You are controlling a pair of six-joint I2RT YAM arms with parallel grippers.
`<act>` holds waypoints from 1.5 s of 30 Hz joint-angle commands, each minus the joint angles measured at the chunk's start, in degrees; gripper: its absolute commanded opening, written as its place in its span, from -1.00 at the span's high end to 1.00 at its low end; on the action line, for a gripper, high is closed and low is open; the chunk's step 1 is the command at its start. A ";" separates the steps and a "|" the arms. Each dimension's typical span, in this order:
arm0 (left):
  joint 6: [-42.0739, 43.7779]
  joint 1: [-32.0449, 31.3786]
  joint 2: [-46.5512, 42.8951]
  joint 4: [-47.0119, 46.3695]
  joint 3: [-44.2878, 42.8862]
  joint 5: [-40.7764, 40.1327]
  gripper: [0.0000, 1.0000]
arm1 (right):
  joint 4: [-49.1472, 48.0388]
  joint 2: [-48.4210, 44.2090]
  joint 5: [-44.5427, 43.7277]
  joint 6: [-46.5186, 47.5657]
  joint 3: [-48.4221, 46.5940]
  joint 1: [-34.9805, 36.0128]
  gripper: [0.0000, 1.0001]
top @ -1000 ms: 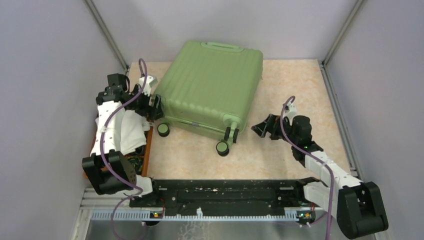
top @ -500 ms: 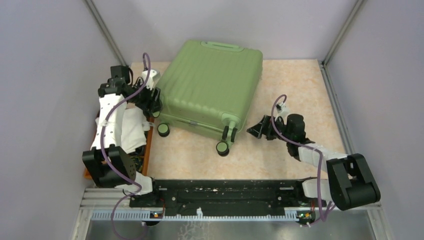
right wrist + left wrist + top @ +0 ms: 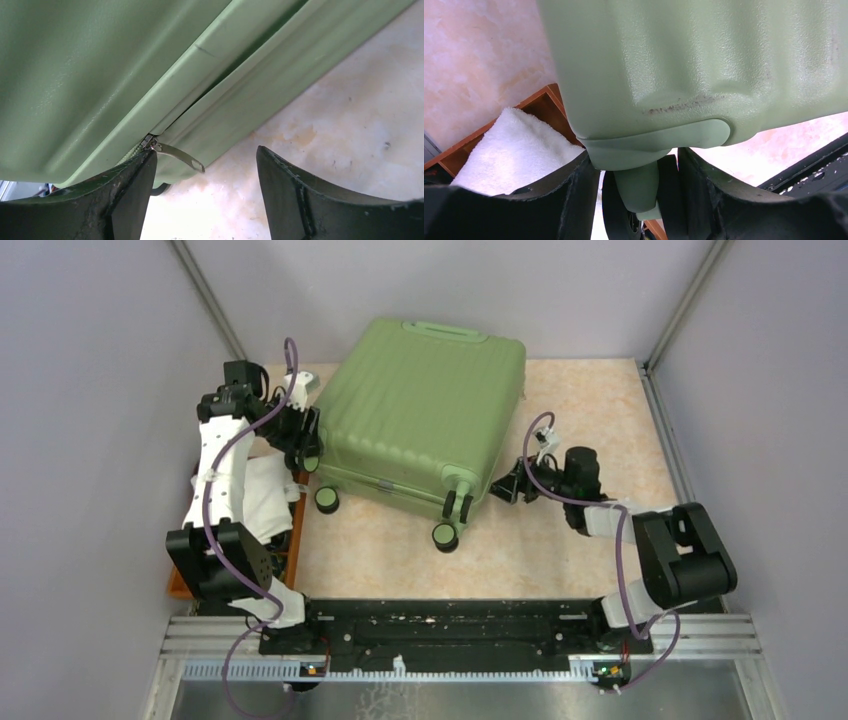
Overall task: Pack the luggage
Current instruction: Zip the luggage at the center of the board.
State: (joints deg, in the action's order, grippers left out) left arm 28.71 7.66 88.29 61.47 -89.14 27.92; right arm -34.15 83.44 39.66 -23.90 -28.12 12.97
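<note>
**Beige table, grey walls: green case lying flat, a gripper at each lower corner**

Marbled beige table [image 3: 600, 410] sits btwn plain grey walls. The luggage [image 3: 420, 410] lies shell-up in the upper centre of the top view, turned a bit off square, w/ its wheeled end toward the bottom of the frame.

Left gripper [image 3: 310, 448] is at the case's lower-left corner. Its fingers [image 3: 574, 200] are apart and straddle the corner caster [image 3: 639, 190]; can't tell if they actually pinch it. Right gripper [image 3: 503, 490] is at the lower-right corner, fingers spread wide w/ the case's zipper pull btwn them.

Case is light green w/ a ribbed hard shell, closed, green handle on its far edge, small green-and-black wheels [image 3: 445, 535] at the near end.

The right wrist view shows the seam btwn the shell halves and a metal zipper pull [image 3: 177, 155] hanging just beside the left-hand finger. The left wrist view shows a dark scuff on the shell, plus the white towel [image 3: 514, 145] in a wooden tray [image 3: 544, 102] at lower left.
</note>
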 commanded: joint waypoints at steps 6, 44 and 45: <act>-0.24 -2.43 -1.58 -3.25 -5.94 7.63 -0.23 | -18.14 8.42 12.52 -0.97 -3.32 -0.98 -0.33; -5.80 -2.65 1.72 -4.61 -9.37 7.86 0.79 | -7.95 -5.70 3.17 2.09 5.84 4.44 1.00; -6.06 -2.60 1.81 -4.84 -9.46 7.62 0.96 | -6.30 -7.35 1.61 2.18 6.26 5.39 1.00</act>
State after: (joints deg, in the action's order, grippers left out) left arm 23.00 7.31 90.70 63.99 -93.51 26.50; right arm -46.33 82.26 44.88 -25.02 -23.42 15.66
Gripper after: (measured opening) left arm 0.577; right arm 0.007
